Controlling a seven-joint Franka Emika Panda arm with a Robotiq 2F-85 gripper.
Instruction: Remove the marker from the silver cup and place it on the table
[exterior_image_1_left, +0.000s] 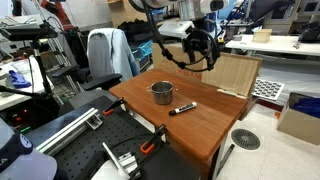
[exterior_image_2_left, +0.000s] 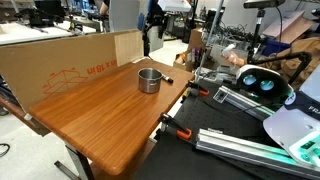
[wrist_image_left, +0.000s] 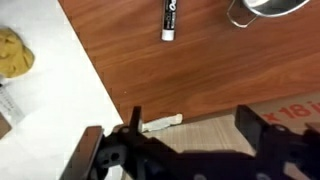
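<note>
The marker (exterior_image_1_left: 182, 108), dark with a white label, lies flat on the reddish-brown table (exterior_image_1_left: 205, 128) just beside the silver cup (exterior_image_1_left: 161, 93), outside it. In the wrist view the marker (wrist_image_left: 169, 20) lies at the top and the cup's rim (wrist_image_left: 262, 10) shows at the top right. In an exterior view the cup (exterior_image_2_left: 149, 79) stands mid-table with the marker (exterior_image_2_left: 169, 80) next to it. My gripper (exterior_image_1_left: 200, 52) hangs well above the table's far edge. In the wrist view its jaws (wrist_image_left: 195, 130) are spread apart and hold nothing.
A cardboard sheet (exterior_image_1_left: 236, 72) leans along the table's far side and also shows in an exterior view (exterior_image_2_left: 60, 62). A black perforated bench with clamps (exterior_image_1_left: 112, 150) adjoins the table. A chair with a jacket (exterior_image_1_left: 105, 52) stands behind. A small white object (wrist_image_left: 160, 124) lies at the table's far edge, against the foot of the cardboard.
</note>
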